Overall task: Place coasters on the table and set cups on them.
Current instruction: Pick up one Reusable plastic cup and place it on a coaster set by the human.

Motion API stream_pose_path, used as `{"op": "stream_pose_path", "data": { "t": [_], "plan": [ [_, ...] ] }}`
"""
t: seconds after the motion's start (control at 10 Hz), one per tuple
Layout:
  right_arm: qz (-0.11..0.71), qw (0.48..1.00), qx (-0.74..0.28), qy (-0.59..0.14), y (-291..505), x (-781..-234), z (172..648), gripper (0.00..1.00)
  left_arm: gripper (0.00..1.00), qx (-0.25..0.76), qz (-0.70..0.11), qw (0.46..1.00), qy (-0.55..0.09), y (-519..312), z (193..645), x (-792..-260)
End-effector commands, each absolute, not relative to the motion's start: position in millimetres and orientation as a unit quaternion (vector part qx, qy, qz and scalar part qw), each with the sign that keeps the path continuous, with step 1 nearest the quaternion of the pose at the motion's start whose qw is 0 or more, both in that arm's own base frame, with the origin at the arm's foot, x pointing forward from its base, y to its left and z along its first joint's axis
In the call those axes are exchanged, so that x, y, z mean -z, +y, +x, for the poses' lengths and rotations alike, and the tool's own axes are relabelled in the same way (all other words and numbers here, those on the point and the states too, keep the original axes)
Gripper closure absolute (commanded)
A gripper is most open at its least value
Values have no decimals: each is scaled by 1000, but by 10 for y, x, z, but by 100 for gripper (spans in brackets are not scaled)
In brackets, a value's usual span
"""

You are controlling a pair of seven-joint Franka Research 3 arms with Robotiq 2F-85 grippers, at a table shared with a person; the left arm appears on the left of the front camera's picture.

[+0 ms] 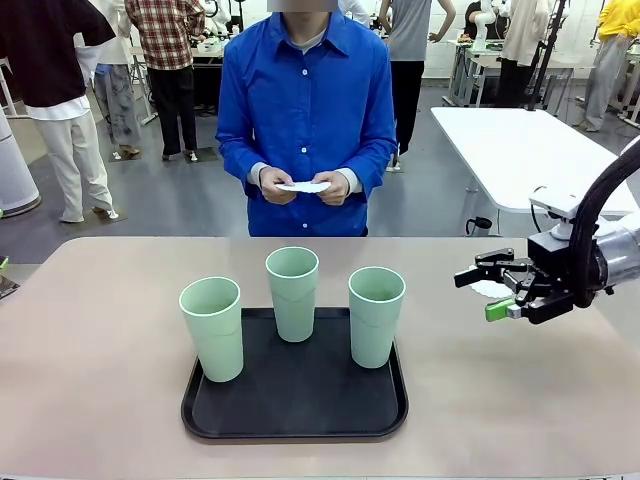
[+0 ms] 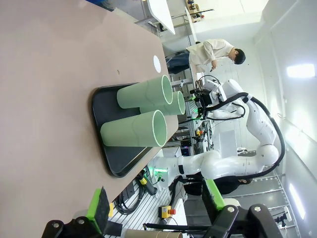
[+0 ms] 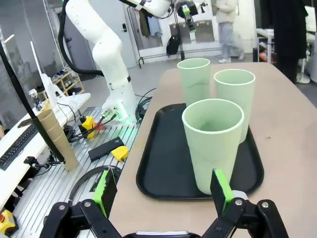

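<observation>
Front view: the right hand [image 1: 476, 293], open, hovers just beside a coaster [image 1: 491, 289] on the worktop [image 1: 100, 380]. The cups [image 1: 377, 315] stand upright on the tray [image 1: 295, 420] to its left, and this hand seems the nearer one.

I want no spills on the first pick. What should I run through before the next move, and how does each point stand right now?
1. The right end effector is open: ok.
2. The left end effector is open: ok.
3. The three pale mint-green tapered plastic cups stand upright on the black rectangular tray: ok.
4. A round white lacy coaster lies on the beige-pink table: ok, one, right of the tray.
5. Every coaster is laid: not ok; the person's hands hold a white disc.
6. A cup stands on the laid coaster: not ok.
</observation>
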State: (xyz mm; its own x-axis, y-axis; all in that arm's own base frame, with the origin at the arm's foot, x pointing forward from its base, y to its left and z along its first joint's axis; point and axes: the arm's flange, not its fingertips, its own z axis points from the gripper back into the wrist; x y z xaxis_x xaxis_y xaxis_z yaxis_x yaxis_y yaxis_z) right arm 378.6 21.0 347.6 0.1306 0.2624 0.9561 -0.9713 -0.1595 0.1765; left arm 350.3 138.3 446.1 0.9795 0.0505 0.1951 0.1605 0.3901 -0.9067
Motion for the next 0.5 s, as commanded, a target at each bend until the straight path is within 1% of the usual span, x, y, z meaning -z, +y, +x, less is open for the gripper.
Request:
{"op": "stream_pose_path", "data": {
  "t": [0.0, 0.1, 0.4],
  "plan": [
    [498, 536, -557, -393, 228, -3288, 3886, 0, 0, 35, -555, 826, -98, 1387, 3494, -4472],
    [495, 530, -553, -410, 257, -3169, 3934, 0, 0, 35, -555, 826, -98, 1387, 3494, -4472],
    [491, 537, -547, -414, 367, -2795, 4073, 0, 0, 35, -555, 826, -98, 1387, 3494, -4472]
  ]
}}
